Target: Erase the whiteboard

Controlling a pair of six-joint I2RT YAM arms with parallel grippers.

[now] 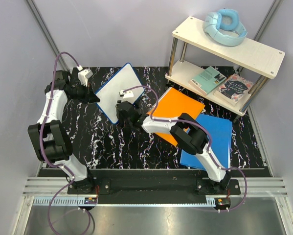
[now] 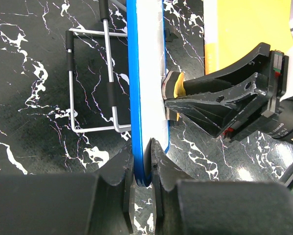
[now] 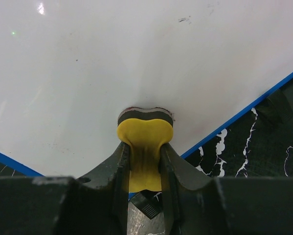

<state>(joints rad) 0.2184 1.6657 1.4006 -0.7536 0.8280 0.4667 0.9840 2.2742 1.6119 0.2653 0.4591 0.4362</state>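
The whiteboard (image 1: 118, 93), white with a thin blue frame, stands tilted up off the table. My left gripper (image 2: 142, 161) is shut on the whiteboard's (image 2: 146, 73) blue left edge, one finger on each side. My right gripper (image 3: 145, 156) is shut on a yellow eraser (image 3: 145, 129), and the eraser's dark felt face presses against the white surface (image 3: 136, 58). From the left wrist the eraser (image 2: 174, 84) touches the board's right face. The board's face looks nearly clean, with a faint smudge (image 3: 184, 19) near its upper right. From above, the right gripper (image 1: 121, 105) sits at the board's near edge.
A wire stand (image 2: 92, 83) lies on the black marble table behind the board. An orange folder (image 1: 178, 110) and a blue folder (image 1: 212, 139) lie to the right. A two-tier shelf (image 1: 229, 49) at the back right carries blue headphones (image 1: 224, 27) and books (image 1: 207, 78).
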